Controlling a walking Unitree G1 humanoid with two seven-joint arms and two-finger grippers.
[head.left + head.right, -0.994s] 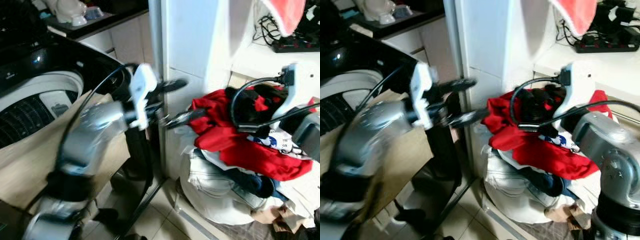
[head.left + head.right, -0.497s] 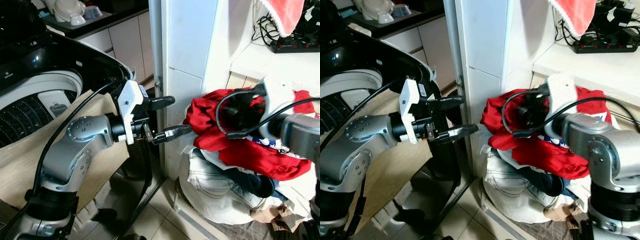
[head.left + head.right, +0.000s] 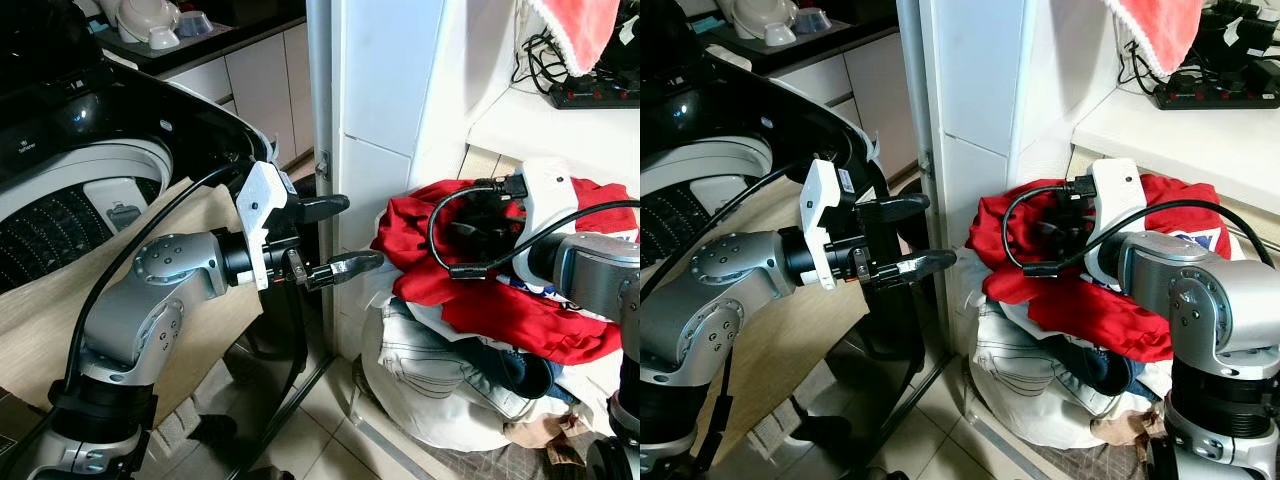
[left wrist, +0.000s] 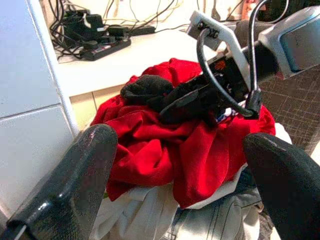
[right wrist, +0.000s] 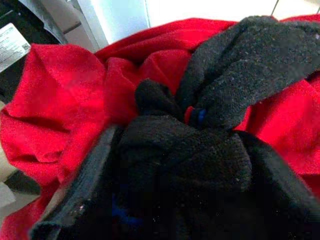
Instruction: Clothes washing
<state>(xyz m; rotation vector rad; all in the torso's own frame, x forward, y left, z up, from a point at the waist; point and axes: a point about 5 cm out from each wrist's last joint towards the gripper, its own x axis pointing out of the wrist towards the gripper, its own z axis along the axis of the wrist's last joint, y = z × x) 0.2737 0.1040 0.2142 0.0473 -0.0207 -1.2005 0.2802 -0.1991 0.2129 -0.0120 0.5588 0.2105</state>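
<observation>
Your right gripper is open around the black knit garment, which sits atop the red garment on the laundry pile beside the white pillar. Your left gripper hangs released, fingers spread, between the washing machine and that pile.

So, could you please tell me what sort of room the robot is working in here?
Probably a home laundry corner: a top-loading washing machine, a heap of clothes topped by a red garment, and kitchen-style cabinets behind.
</observation>
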